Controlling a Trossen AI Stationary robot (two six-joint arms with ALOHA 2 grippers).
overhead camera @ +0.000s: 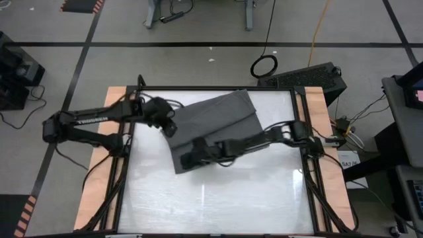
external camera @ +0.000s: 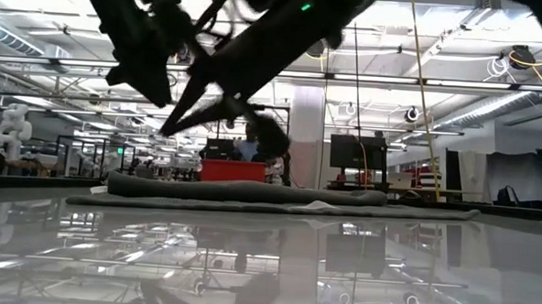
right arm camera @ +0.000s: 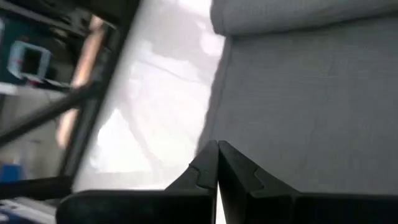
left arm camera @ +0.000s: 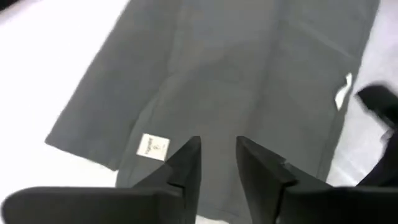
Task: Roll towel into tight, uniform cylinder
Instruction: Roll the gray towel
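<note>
The dark grey towel (overhead camera: pixel 218 116) lies flat on the white table top, toward the far side. In the low view a thicker rolled band (external camera: pixel 242 189) runs along it, and the same band shows in the right wrist view (right arm camera: pixel 298 15). A white tag (left arm camera: pixel 153 147) sits on the towel. My left gripper (left arm camera: pixel 217 146) hovers open above the towel's left end (overhead camera: pixel 168 127), with a gap between its fingers. My right gripper (right arm camera: pixel 217 149) is shut above the towel's near left edge (overhead camera: pixel 185 160). In the low view both arms hang above the cloth.
Black frame rails (overhead camera: pixel 304 172) and wooden side boards (overhead camera: pixel 99 178) border the table. Bare white table top (overhead camera: pixel 218 198) stretches from the towel to the near edge. A black case (overhead camera: pixel 310 76) stands on the floor beyond the far right corner.
</note>
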